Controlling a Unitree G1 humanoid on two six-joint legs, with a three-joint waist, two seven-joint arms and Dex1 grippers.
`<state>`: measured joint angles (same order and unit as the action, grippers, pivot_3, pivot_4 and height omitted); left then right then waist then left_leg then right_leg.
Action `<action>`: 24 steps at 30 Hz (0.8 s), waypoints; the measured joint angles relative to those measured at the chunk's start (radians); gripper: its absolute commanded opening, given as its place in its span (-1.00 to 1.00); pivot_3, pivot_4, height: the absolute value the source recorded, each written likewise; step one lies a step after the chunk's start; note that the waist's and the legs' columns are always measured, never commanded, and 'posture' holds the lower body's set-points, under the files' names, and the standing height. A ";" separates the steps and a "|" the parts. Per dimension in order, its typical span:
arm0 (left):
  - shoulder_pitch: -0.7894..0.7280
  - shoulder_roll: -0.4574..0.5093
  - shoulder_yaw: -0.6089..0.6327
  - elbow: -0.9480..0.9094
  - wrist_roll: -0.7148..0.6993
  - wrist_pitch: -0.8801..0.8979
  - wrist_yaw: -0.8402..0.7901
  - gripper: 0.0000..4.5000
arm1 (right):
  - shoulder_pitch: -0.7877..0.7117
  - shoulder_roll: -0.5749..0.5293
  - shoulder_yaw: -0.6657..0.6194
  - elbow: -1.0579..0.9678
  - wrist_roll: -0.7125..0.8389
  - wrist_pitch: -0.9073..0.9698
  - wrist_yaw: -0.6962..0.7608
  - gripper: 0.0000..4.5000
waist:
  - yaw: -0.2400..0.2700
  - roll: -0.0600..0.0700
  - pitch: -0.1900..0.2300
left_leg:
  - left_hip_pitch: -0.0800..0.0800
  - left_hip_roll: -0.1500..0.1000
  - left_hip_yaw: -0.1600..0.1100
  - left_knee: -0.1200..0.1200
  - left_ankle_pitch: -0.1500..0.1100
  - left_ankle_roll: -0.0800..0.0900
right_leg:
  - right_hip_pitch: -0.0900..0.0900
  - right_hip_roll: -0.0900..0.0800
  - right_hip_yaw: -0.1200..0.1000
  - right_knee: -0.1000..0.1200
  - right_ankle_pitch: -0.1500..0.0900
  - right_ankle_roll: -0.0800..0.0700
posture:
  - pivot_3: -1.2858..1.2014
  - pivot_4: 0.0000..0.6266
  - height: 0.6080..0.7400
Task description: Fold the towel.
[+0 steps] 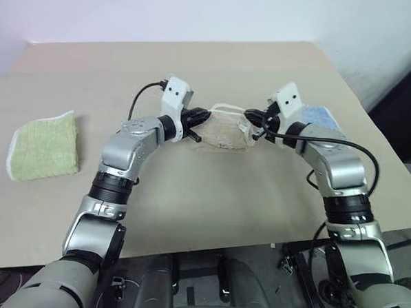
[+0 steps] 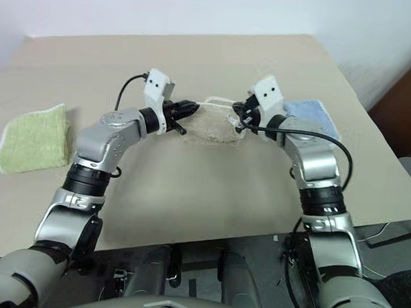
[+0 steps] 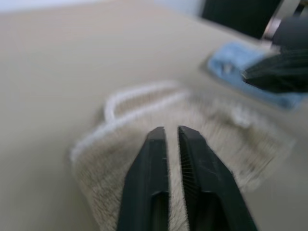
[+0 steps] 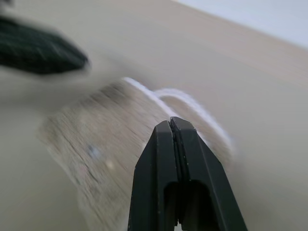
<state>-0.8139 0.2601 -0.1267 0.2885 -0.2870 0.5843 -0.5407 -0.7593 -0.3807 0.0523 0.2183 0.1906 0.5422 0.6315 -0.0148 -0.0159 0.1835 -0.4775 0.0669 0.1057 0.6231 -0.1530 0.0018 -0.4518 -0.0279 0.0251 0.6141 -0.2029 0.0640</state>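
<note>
My left hand [image 1: 202, 115] and right hand [image 1: 251, 118] are both clenched, neither pinching the towel [image 1: 224, 133], which lies below them on the tabletop [image 1: 217, 65]. I'd judge a neat fold needs both ends carried forward level and laid down with edges matched. No containers here; a green towel [image 1: 44, 146] lies well outside my left hand.

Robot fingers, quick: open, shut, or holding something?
Left gripper: fingers nearly shut, over the beige terry towel; not gripping it.
Right gripper: fingers shut, over the towel; not gripping it.
</note>
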 measured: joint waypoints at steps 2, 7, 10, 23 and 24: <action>-0.012 -0.021 -0.032 0.080 0.044 -0.046 -0.006 -0.75 | -0.025 0.037 0.001 0.099 0.000 -0.002 -0.012 -1.00 | 0.000 0.000 0.000 | -0.001 0.000 0.000 0.000 0.000 0.000 | -0.001 0.000 0.000 0.001 0.000 0.000 | 0.03 -0.52 1.00; -0.075 -0.051 -0.132 0.342 0.189 -0.195 -0.010 -0.75 | -0.095 0.083 0.003 0.407 -0.042 -0.036 -0.062 -1.00 | -0.001 0.000 0.000 | -0.001 0.000 0.001 0.000 0.000 0.000 | -0.002 0.000 0.000 0.001 0.000 0.000 | 0.03 -0.52 1.00; -0.111 -0.064 -0.124 0.423 0.210 -0.244 -0.018 -0.75 | -0.118 0.086 0.001 0.464 -0.053 -0.079 -0.057 -1.00 | -0.002 0.001 -0.001 | 0.000 0.000 0.001 0.000 0.000 0.000 | 0.000 0.000 0.000 0.001 0.000 0.000 | 0.03 -0.52 1.00; 0.019 0.020 0.192 0.000 -0.057 -0.116 -0.089 -0.77 | -0.017 -0.022 -0.097 0.054 0.034 0.050 -0.017 -0.74 | -0.006 0.001 -0.001 | 0.000 0.001 0.001 -0.001 0.000 0.000 | -0.005 0.001 0.000 0.006 0.000 0.000 | 0.03 -0.52 1.00; 0.036 0.046 0.196 -0.031 -0.054 -0.117 -0.089 -0.77 | -0.011 -0.030 -0.114 0.029 0.050 0.078 -0.019 -0.61 | -0.006 0.001 -0.002 | 0.000 0.001 0.001 -0.001 0.000 0.000 | -0.005 0.001 0.000 0.006 0.000 0.000 | 0.03 -0.52 1.00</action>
<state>-0.7777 0.3062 0.0697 0.2578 -0.3414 0.4677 -0.6296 -0.7707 -0.4105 -0.0614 0.2469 0.2404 0.6206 0.6122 -0.0208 -0.0149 0.1820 -0.4774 0.0680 0.1069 0.6224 -0.1526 0.0021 -0.4568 -0.0268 0.0256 0.6202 -0.2026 0.0645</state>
